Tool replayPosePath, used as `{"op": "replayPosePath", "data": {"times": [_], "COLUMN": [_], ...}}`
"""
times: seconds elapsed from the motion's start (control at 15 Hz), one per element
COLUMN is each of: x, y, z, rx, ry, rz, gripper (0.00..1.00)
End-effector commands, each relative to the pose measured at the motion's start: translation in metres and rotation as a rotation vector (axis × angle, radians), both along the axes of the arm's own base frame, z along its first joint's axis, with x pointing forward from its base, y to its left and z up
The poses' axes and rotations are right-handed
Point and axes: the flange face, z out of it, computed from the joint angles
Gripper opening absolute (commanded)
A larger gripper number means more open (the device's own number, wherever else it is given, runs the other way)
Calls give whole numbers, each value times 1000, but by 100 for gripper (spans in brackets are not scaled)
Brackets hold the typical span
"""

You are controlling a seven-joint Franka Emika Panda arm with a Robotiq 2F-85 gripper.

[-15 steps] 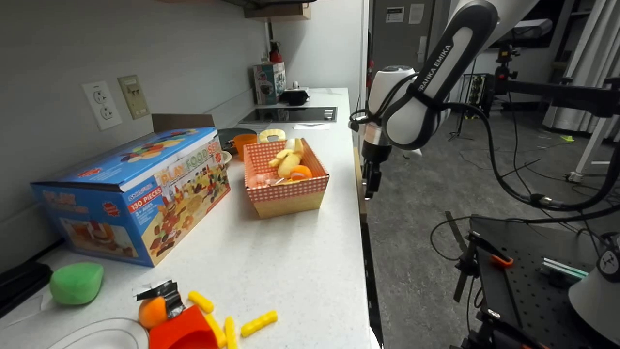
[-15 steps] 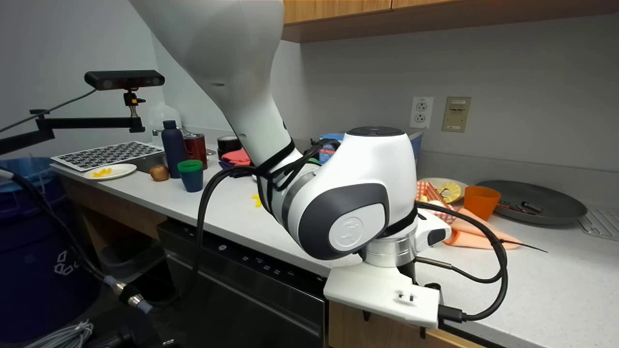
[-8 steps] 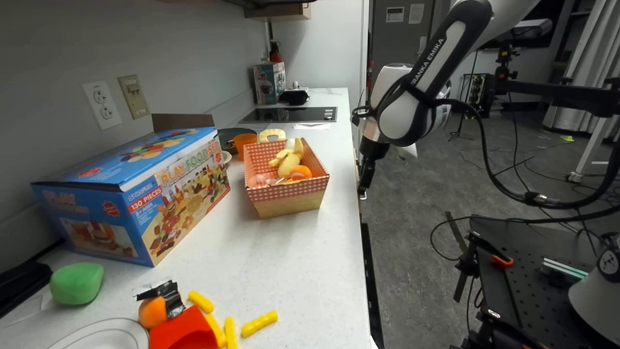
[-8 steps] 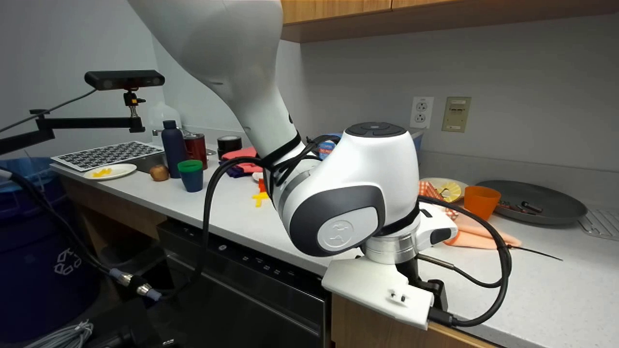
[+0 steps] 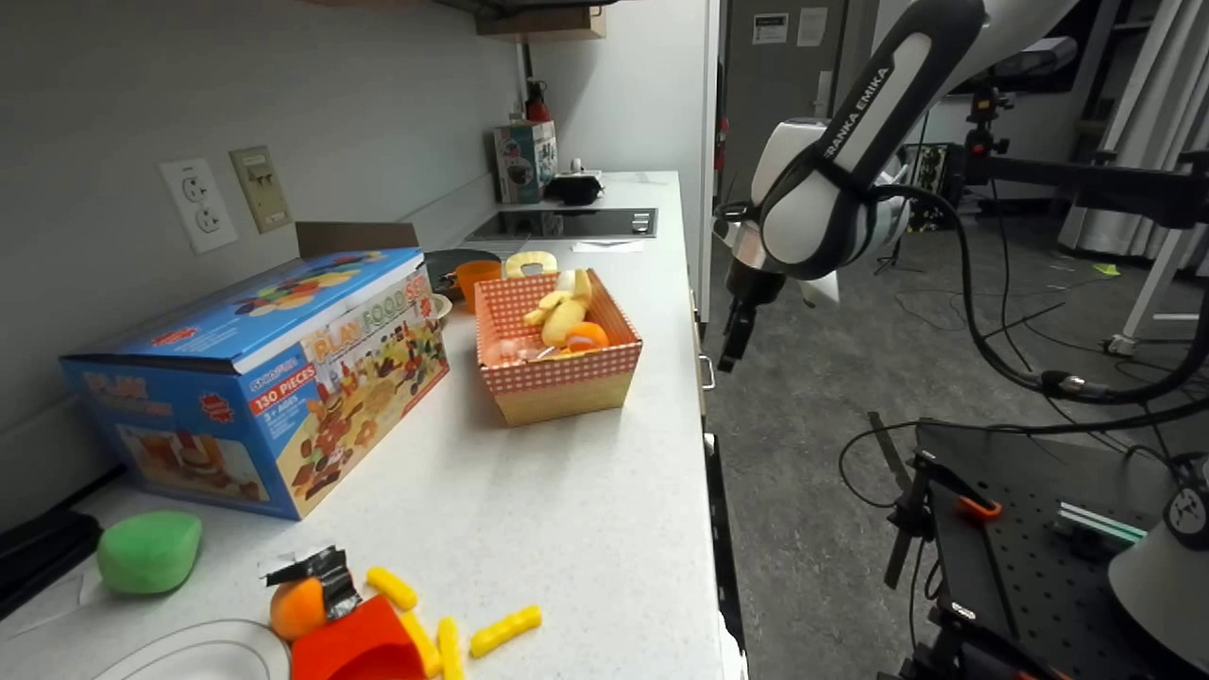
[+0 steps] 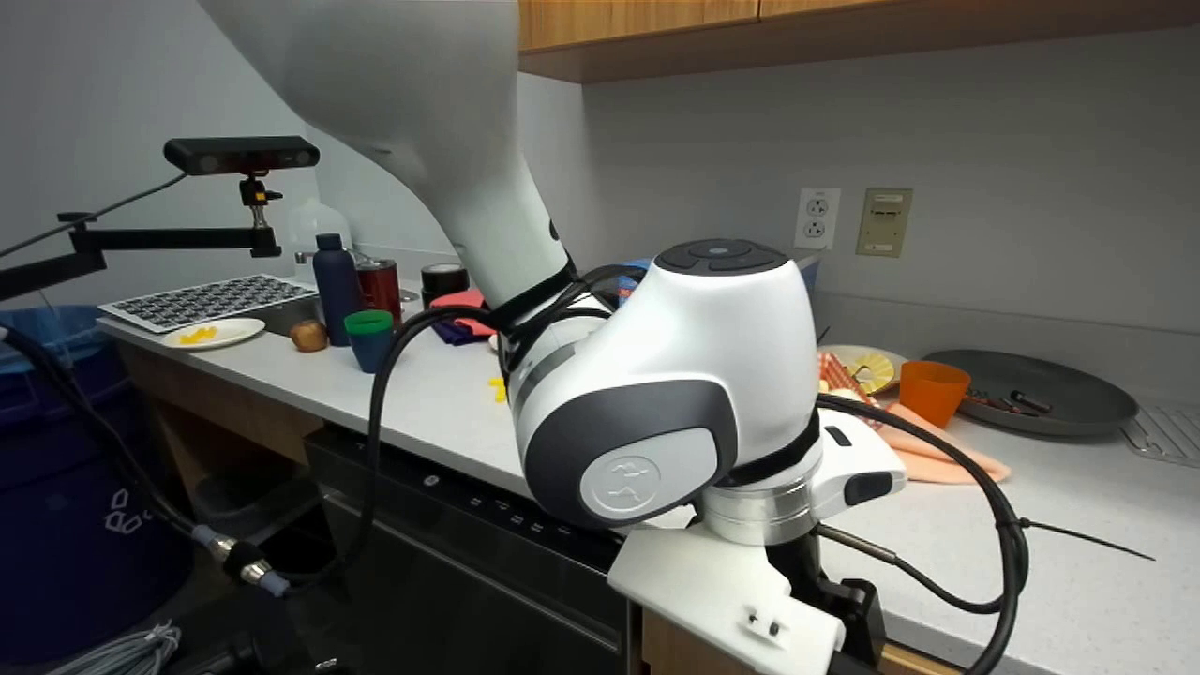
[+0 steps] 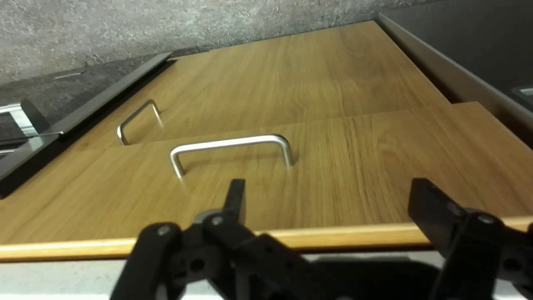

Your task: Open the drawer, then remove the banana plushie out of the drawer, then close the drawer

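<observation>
The wooden drawer front (image 7: 354,175) fills the lower wrist view, with a silver bar handle (image 7: 231,143). It sits close to the cabinet face, with a thin dark gap under the counter edge; its inside is hidden. The handle also shows at the counter's side in an exterior view (image 5: 708,372). My gripper (image 7: 329,189) is open and empty, in front of the drawer front's upper part and to the right of the handle. In an exterior view it hangs just off the counter edge (image 5: 732,361). A yellow plush like a peeled banana (image 5: 565,316) lies in the checked basket.
The red-checked basket (image 5: 567,392) stands on the counter near its edge, beside a play food box (image 5: 274,368). A cabinet door handle (image 7: 135,123) sits below the drawer. An orange cup (image 6: 934,392) and grey pan (image 6: 1041,389) stand at the back. Yellow toy fries lie nearer.
My gripper first moved toward the counter edge, then back away from it. The drawer front shows less past the counter edge than a second ago, and its handle is now uncovered.
</observation>
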Motion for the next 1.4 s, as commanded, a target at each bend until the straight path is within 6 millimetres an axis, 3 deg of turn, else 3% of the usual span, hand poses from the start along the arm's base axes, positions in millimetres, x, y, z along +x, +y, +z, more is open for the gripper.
{"op": "replayPosePath", "data": {"times": [0.0,0.2,0.53,0.6,0.93,1.0,1.33], "x": [-45,-67,-87,-72,-77,-70,-74], "y": [3,8,20,11,1,7,1], "z": [18,33,73,84,116,101,109], "rx": [-28,-31,-61,-70,-110,-100,-109], "ry": [0,-11,-67,-78,-129,-127,-133], "rz": [6,0,23,29,55,28,35], "gripper": [100,100,100,100,100,100,100]}}
